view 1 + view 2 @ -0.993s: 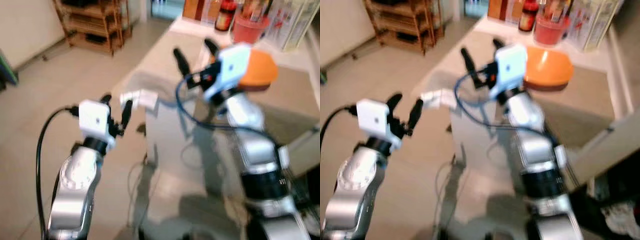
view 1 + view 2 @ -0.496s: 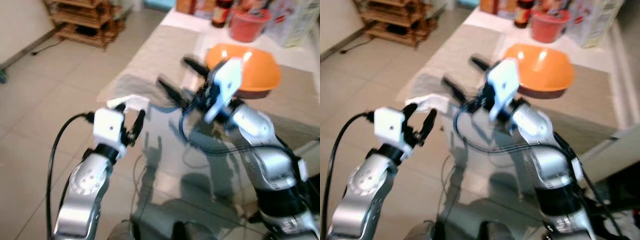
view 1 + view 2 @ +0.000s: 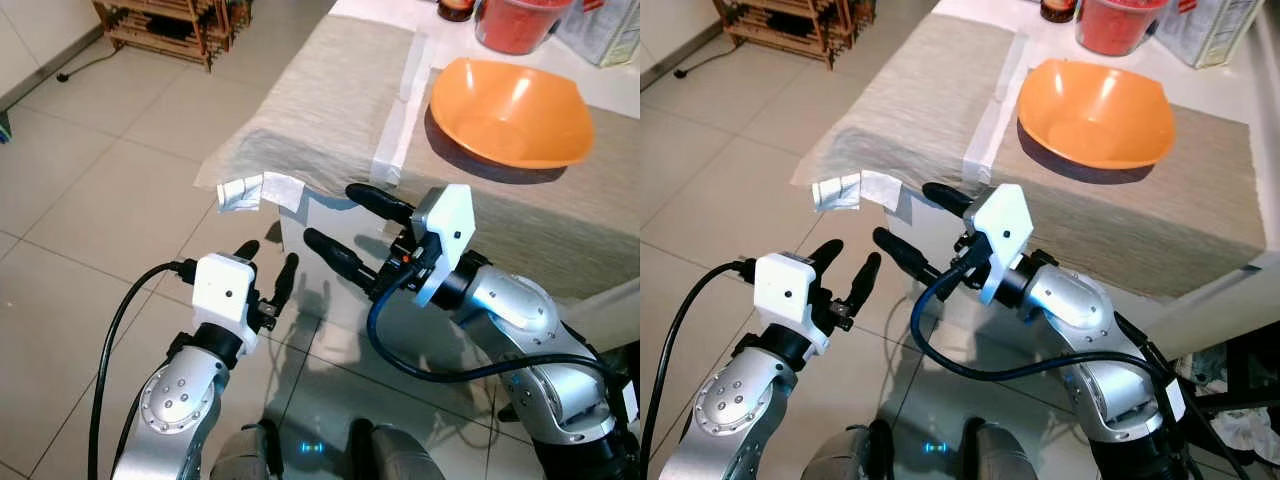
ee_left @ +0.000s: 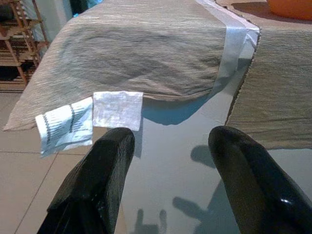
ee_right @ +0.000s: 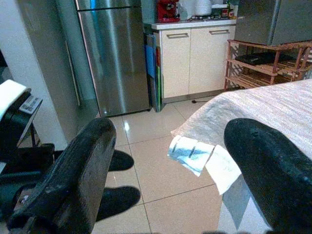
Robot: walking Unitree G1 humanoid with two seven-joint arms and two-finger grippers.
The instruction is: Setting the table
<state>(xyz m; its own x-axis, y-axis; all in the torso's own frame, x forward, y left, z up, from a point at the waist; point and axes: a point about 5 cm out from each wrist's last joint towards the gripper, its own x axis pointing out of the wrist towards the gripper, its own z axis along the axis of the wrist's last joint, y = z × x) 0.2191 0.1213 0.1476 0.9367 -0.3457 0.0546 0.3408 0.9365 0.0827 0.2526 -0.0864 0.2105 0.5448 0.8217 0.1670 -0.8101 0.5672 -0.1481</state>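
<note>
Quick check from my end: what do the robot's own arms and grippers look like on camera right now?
Both arms are silver metal with rounded joint housings. Each wrist carries a white boxy camera block ahead of two long glossy black fingers: left gripper, right gripper. A black cable loops off the left wrist; a dark blue one curls under the right.

Floor point(image 3: 90, 190): glossy beige tile with grey grout lines. Wooden slatted rack point(image 3: 170, 25) stands at the far side. The right wrist view shows a stainless-steel refrigerator point(image 5: 112, 53) beside cream cabinets point(image 5: 190, 58). Lighting is directional, casting distinct shadows.
</note>
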